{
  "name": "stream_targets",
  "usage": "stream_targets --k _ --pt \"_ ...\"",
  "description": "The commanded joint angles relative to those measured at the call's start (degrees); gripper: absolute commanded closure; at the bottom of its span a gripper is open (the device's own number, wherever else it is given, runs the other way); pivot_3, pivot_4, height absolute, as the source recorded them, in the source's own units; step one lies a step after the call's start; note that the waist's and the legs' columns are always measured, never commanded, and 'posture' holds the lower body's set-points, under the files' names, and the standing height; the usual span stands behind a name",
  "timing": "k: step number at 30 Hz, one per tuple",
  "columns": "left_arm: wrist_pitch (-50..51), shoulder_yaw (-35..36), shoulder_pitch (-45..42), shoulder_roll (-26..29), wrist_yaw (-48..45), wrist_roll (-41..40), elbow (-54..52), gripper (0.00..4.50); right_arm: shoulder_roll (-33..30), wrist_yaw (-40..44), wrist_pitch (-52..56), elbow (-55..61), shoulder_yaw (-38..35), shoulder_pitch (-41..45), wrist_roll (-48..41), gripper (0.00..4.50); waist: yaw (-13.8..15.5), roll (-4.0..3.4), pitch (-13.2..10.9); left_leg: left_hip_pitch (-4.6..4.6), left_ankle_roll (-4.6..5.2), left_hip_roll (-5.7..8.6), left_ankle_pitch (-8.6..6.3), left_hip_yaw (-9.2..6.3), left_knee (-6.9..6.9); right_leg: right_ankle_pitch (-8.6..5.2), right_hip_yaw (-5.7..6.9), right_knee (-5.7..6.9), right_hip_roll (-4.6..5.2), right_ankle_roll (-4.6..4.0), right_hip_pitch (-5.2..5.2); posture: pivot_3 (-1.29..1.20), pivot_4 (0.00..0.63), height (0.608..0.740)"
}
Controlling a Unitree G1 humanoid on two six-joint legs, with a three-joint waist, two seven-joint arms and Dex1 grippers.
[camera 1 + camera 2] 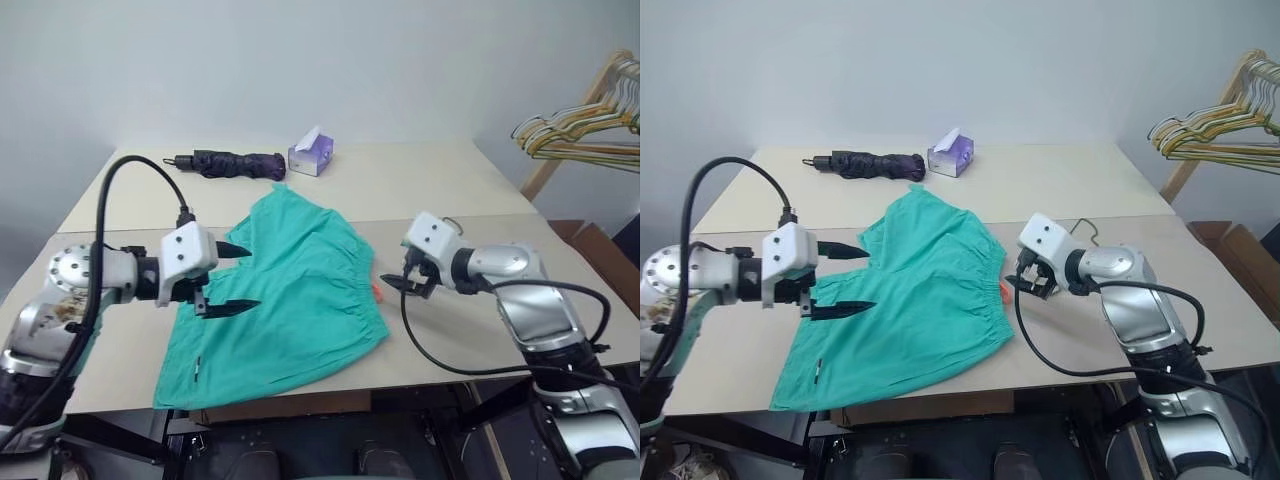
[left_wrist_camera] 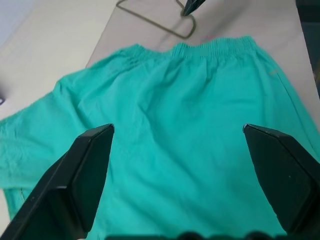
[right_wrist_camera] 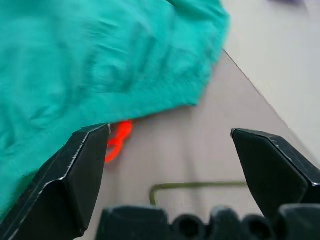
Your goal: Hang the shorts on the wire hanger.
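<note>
Teal-green shorts (image 1: 280, 300) lie spread flat on the beige tabletop (image 1: 440, 180), toward its near edge, with the gathered waistband on the robot's right side and the leg ends on its left. A small orange bit (image 3: 119, 141) peeks out on the tabletop at the waistband edge.

In the head views the left pincer (image 1: 232, 278) hangs over the left part of the shorts, its two black fingers spread wide and pointing across the cloth toward the right; nothing is between them. In the left wrist view the cloth lies beneath the parted fingers (image 2: 75, 185), apart from them.

The right pincer (image 1: 400, 284) hangs just beside the waistband, on the bare tabletop side, pointing toward the left. Its fingers (image 3: 75, 185) also stand wide apart and empty, with the shorts' edge and the orange bit showing between and beyond them.

The wire hanger (image 2: 159, 21) lies on the tabletop just past the waistband, by the right pincer; it is thin and olive-grey, and only stretches of it show: a bent corner in the left wrist view, a straight run with a turned end in the right wrist view. It is not threaded through the shorts.

At the far side of the tabletop lie a folded dark umbrella (image 1: 228, 163) and, just beside it, a small purple tissue box (image 1: 311, 154). Off to the right, a bunch of yellowish hangers (image 1: 580, 130) hangs on a wooden rack (image 1: 572, 118).
</note>
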State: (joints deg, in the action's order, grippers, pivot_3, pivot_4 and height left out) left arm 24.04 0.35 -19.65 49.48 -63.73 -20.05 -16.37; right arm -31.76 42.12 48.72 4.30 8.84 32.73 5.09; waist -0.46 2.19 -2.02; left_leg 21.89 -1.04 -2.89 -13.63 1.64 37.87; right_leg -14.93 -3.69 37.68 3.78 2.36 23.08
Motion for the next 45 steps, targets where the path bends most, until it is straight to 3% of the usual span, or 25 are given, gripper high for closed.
stream_targets --k 1,8,11,16,23,27,33,45 --pt "0.43 -2.47 -1.87 -1.96 2.80 1.72 -0.50 0.03 4.09 -9.46 3.76 -6.75 -2.66 2.52 1.69 0.00 -0.45 0.01 0.01 -0.01 0.00 0.00 0.00 0.00 0.00 0.00 0.00 -0.01 0.00 0.00 -0.01 -0.01 0.000 0.740" --pt "-0.51 -4.21 -4.49 -4.98 3.23 1.82 0.89 0.03 10.85 -19.10 -0.08 -23.37 -8.53 6.45 -1.09 0.00 -2.13 -0.01 0.00 0.07 0.00 0.00 0.00 -0.05 0.00 0.02 -0.01 -0.02 0.00 0.01 0.03 -0.03 0.000 0.740" --pt "-1.38 -4.69 -5.10 -4.43 3.24 3.35 2.13 0.03 9.54 -18.70 -1.26 -24.51 -5.38 5.04 0.59 0.00 -2.80 -0.02 0.00 0.08 0.00 0.00 0.00 -0.07 -0.01 0.01 -0.01 -0.05 -0.01 0.02 0.05 -0.04 0.000 0.740" --pt "-1.85 -4.47 -4.95 -3.96 2.87 3.83 2.29 0.03 4.65 -15.71 0.47 -19.54 -1.67 -1.46 1.74 0.00 -3.55 -0.03 0.02 0.08 0.01 0.01 0.00 -0.12 -0.01 0.01 0.00 -0.05 0.00 0.03 0.01 -0.03 0.000 0.740" --pt "-1.87 -3.98 -2.44 -2.92 2.99 4.11 1.01 0.03 -3.73 -12.76 5.23 -7.44 -5.67 -11.07 -0.53 0.00 -2.85 0.02 0.13 0.03 0.00 0.02 0.00 -0.17 -0.01 -0.01 0.05 -0.08 0.01 0.06 -0.09 -0.03 0.000 0.740" --pt "-1.57 -4.02 -3.04 -3.04 3.22 4.09 1.12 0.03 -6.74 -12.70 7.59 -3.36 -8.90 -10.35 -2.08 0.00 -2.36 0.03 0.13 -0.01 0.00 0.04 0.00 -0.15 0.00 -0.02 0.00 -0.11 0.00 0.07 -0.14 -0.03 0.000 0.740" --pt "0.74 -2.17 -4.12 -4.91 3.94 0.55 0.29 0.03 -1.34 -10.70 13.47 -1.74 -13.12 -2.87 -10.37 0.00 -3.72 0.01 0.12 0.02 0.01 0.01 -0.01 -0.13 -0.01 -0.01 -0.12 -0.04 -0.09 0.06 -0.03 -0.02 0.000 0.740" --pt "5.15 -0.22 -2.74 -6.20 4.35 -6.84 -5.94 0.03 4.96 -15.11 6.22 -18.24 -7.66 1.66 -8.88 0.00 -3.35 0.01 0.12 0.10 0.02 -0.01 -0.01 -0.19 -0.01 0.00 -0.11 -0.08 -0.11 0.05 -0.01 0.01 0.000 0.740"
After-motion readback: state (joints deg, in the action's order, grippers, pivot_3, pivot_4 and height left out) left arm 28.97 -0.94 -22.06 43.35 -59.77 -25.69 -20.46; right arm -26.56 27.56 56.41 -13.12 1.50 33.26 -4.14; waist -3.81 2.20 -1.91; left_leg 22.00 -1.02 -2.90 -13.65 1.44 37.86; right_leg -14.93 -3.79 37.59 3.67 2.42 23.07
